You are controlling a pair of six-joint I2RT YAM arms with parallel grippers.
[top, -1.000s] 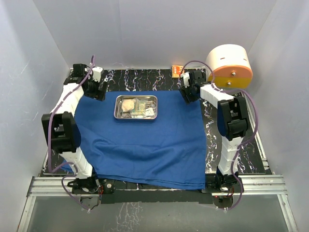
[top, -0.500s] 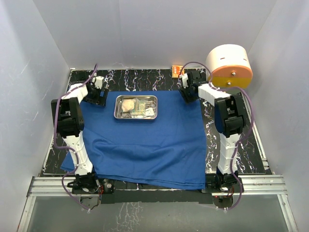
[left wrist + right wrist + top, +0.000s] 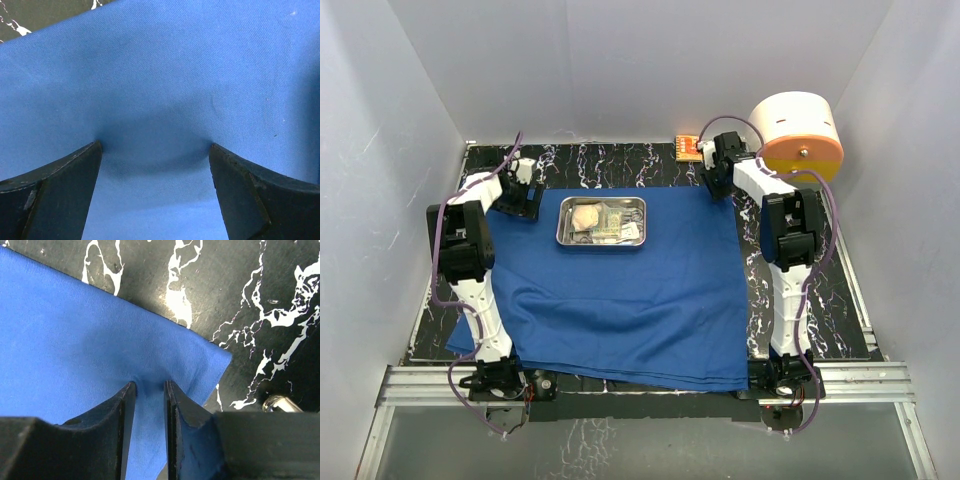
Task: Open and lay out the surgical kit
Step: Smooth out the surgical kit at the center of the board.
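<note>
Nearest me the blue wrap [image 3: 640,310] lies spread out. At its far left corner my left gripper [image 3: 155,146] stands wide apart with its tips pressing the cloth, while my right gripper [image 3: 150,384] pinches the far right corner, I judge to pull it taut. The steel tray [image 3: 602,222] sits between both hands, its contents not yet unpacked.

Lit brightly and evenly from overhead, with mild glare off the steel tray [image 3: 602,221] on the blue cloth [image 3: 620,290]. Showed soft shadow on that cloth between slightly blurred fingers [image 3: 55,190] in the wrist views.
</note>
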